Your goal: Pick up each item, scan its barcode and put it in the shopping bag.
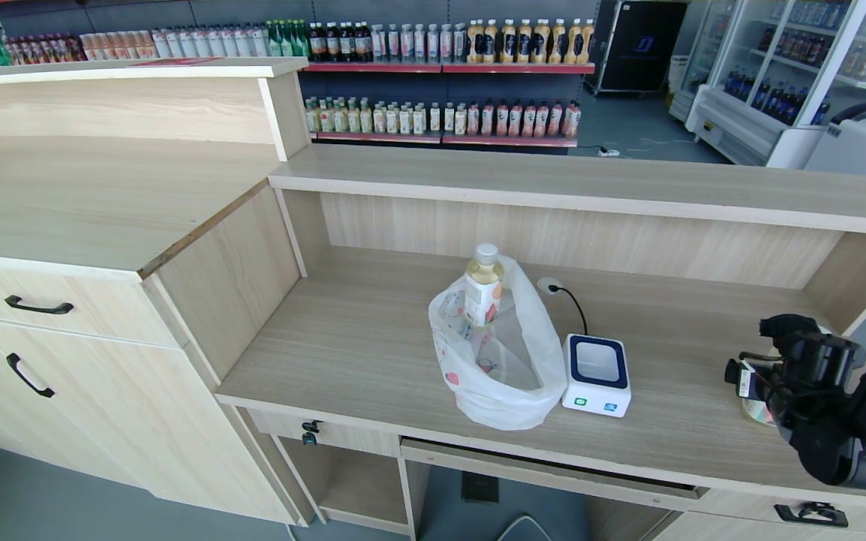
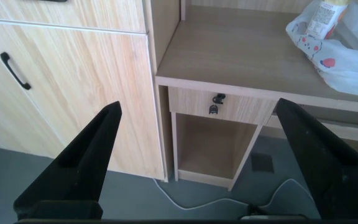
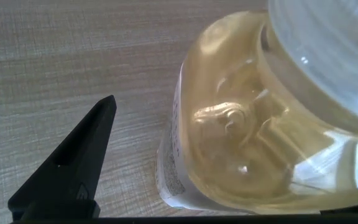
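Leftward of the right gripper, the bench is seen carrying the shopping bag, the scanner touching it and an upright bottle inside. The right gripper is spread around a second bottle, its visible finger kept apart from it. The left gripper is held wide open, empty, well above the bench's height.

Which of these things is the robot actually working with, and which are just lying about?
In use: shopping bag, bottle in it, scanner, second bottle at the right pincer.
Lying about: drinks shelves, fridges, drawers.
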Controlling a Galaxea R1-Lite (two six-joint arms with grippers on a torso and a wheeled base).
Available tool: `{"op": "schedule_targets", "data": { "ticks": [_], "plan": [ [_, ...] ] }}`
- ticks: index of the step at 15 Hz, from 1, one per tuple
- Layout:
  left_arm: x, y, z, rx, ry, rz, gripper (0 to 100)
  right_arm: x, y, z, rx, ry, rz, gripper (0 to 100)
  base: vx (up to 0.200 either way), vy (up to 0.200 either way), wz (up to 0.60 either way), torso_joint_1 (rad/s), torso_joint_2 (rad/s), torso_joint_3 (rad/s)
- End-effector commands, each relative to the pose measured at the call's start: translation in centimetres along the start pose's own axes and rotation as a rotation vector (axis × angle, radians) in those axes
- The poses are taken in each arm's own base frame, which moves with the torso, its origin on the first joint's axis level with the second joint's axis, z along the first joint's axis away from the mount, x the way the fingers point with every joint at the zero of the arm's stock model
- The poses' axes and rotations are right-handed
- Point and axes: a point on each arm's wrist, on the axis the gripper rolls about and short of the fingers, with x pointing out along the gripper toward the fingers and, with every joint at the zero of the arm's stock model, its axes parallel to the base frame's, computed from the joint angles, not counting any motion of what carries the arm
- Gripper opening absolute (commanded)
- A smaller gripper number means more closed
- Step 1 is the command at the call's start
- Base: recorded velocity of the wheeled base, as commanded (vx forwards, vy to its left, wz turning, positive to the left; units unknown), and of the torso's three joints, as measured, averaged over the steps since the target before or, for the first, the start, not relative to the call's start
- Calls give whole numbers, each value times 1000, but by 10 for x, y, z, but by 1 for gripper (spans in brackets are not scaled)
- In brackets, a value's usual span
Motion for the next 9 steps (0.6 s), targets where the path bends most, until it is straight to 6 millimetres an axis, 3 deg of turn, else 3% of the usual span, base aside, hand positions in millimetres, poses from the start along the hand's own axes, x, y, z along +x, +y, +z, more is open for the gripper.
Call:
{"op": "schedule_targets", "data": {
  "ticks": [1, 5, 6, 9],
  "plan": [
    [0, 0, 0, 0, -1, 1, 100, 2, 1, -2, -3, 2, -1, 100, 0, 0, 0, 0, 0, 0],
    [0, 0, 0, 0, -1, 1, 100, 3, 0, -6, -18, 13, -4, 100, 0, 0, 0, 0, 0, 0],
    [0, 0, 0, 0, -1, 1, 100, 3, 0, -6, -18, 13, -4, 0, 0, 0, 0, 0, 0, 0],
    [0, 0, 0, -2, -1, 1, 100, 4, 0, -6, -26, 13, -4, 0, 0, 0, 0, 0, 0, 0]
  ]
}}
